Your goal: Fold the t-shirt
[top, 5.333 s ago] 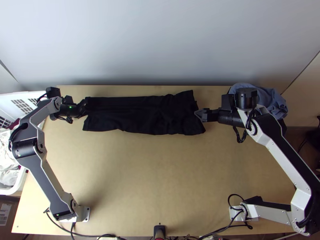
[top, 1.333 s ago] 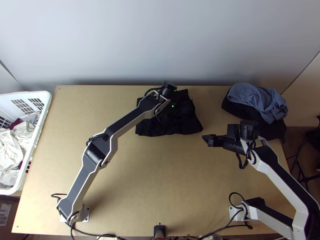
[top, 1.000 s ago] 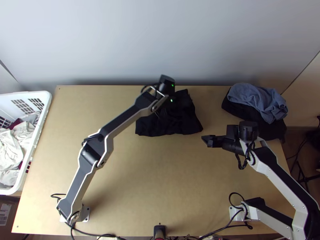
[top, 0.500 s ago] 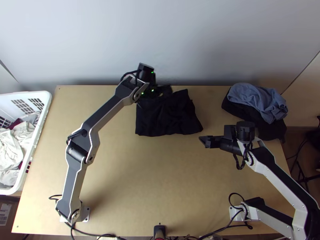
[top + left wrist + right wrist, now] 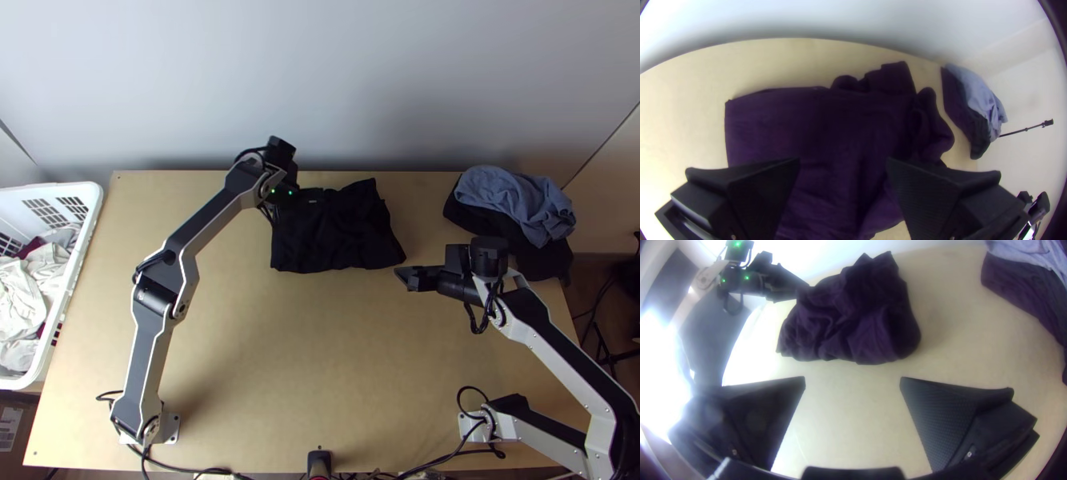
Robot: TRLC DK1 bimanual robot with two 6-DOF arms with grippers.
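Note:
The black t-shirt (image 5: 336, 232) lies folded into a compact, wrinkled bundle near the table's back edge, its upper right corner sticking out. Over its back left part is my left gripper (image 5: 308, 196). In the left wrist view my left gripper (image 5: 842, 164) is open above the cloth (image 5: 831, 120), which looks dark purple there. To the right of the bundle and nearer the front, my right gripper (image 5: 404, 277) is over bare table. The right wrist view has my right gripper (image 5: 852, 382) open with nothing between its fingers, the bundle (image 5: 853, 320) lying beyond them.
A blue-grey garment (image 5: 512, 200) rests on dark cloth (image 5: 540, 254) at the table's back right corner. A white basket (image 5: 90, 210) of clothes stands off the left side. Bare wooden table (image 5: 296, 360) spreads in front of the bundle.
The left arm carried the shirt's left part over to the right, shortening the bundle, then drew back leftward over it. My right gripper left the shirt's right end, moved frontward and lately edged slightly left.

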